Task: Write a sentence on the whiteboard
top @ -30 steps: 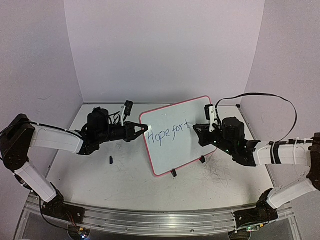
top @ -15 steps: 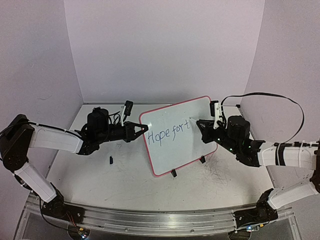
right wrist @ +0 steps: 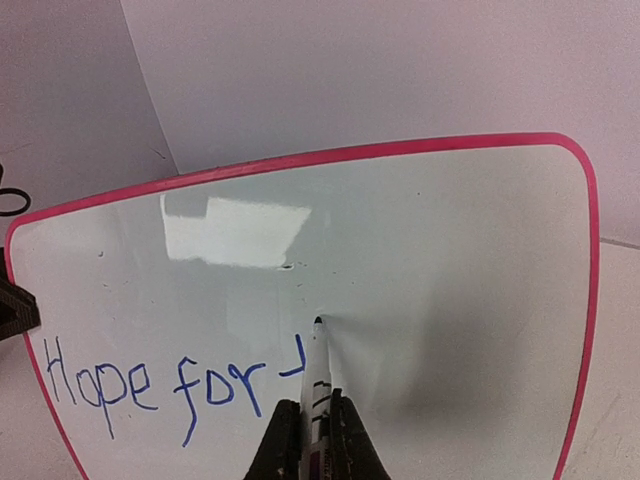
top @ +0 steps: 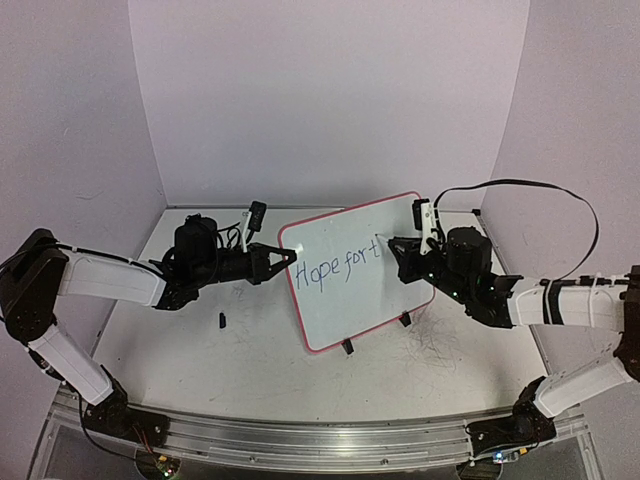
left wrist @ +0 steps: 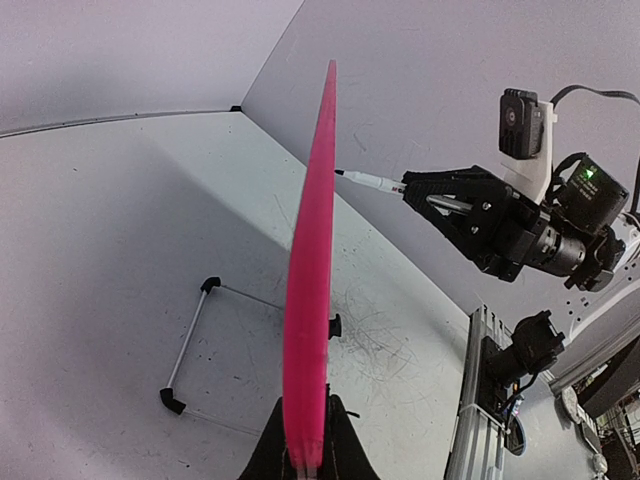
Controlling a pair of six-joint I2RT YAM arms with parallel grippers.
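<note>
My left gripper (top: pixel 290 258) is clamped shut on the left rim of the whiteboard (top: pixel 352 305). In my left wrist view the pink edge of the whiteboard (left wrist: pixel 310 290) rises straight up from between my left gripper (left wrist: pixel 305 455) fingers, seen edge-on and leaning a little. Past those jaws and off to their left, a thin wire stand (left wrist: pixel 188 345) with black tips lies on the table (left wrist: pixel 120 220). My right gripper (top: pixel 398 250) faces the board from the other side, closed tight around a marker (top: pixel 383 241) that sticks out straight ahead of its fingertips. From my right wrist the marker (right wrist: pixel 318 395) runs up from between the two dark fingers (right wrist: pixel 283 440), and its black tip sits at the white face of the whiteboard (right wrist: pixel 450 260), looking to be in contact with it. The sentence (right wrist: pixel 165 385) lies to the left of that tip and slightly lower: blue handwriting reading "Hope for", then the first strokes of another letter just beside the tip. From above, the sentence (top: pixel 338 268) runs across the middle of the board between my two sets of jaws. The left wrist view also catches my right gripper (left wrist: pixel 425 186) across the board, the marker (left wrist: pixel 370 181) reaching from it to the pink edge. A small black piece (top: pixel 222 320) lies on the table (top: pixel 250 370) below my left jaws, apart from the board.
</note>
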